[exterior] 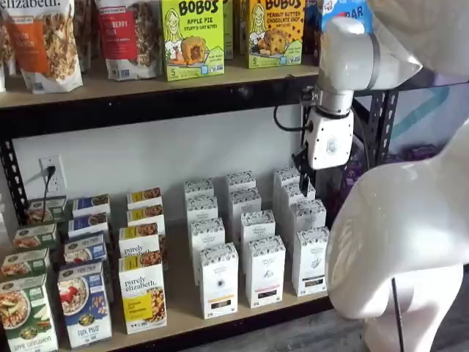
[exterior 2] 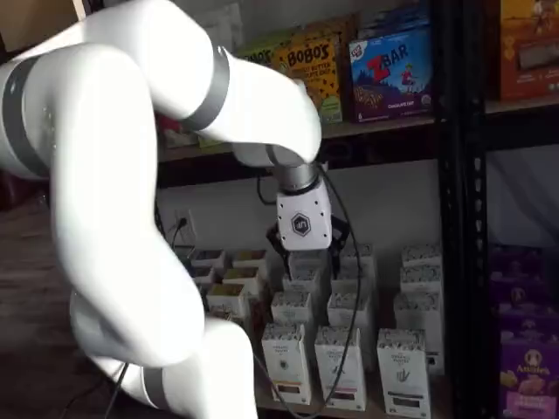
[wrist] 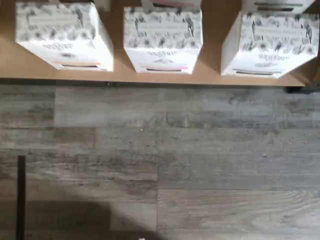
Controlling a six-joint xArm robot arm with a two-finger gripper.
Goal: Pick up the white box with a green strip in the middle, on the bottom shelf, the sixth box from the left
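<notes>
The white box (exterior: 310, 260) stands at the front of the rightmost column on the bottom shelf (exterior: 183, 308), with a dark-speckled band at its top and a dark label low on its front. It also shows in a shelf view (exterior 2: 403, 371) and in the wrist view (wrist: 270, 42), beside two like boxes on the shelf board (wrist: 210, 76). My gripper (exterior 2: 307, 255) hangs above and in front of the white-box columns, well above the front row. Its black fingers stand apart with a gap, holding nothing. In a shelf view it (exterior: 302, 172) sits above the rightmost column.
"purely elizabeth" boxes (exterior: 143, 297) and other cereal boxes (exterior: 84, 302) fill the left columns. An upper shelf (exterior: 146, 84) holds Bobo's boxes (exterior: 192, 37). A black rack upright (exterior 2: 454, 218) stands right of the white boxes. Grey wood floor (wrist: 160, 160) lies before the shelf.
</notes>
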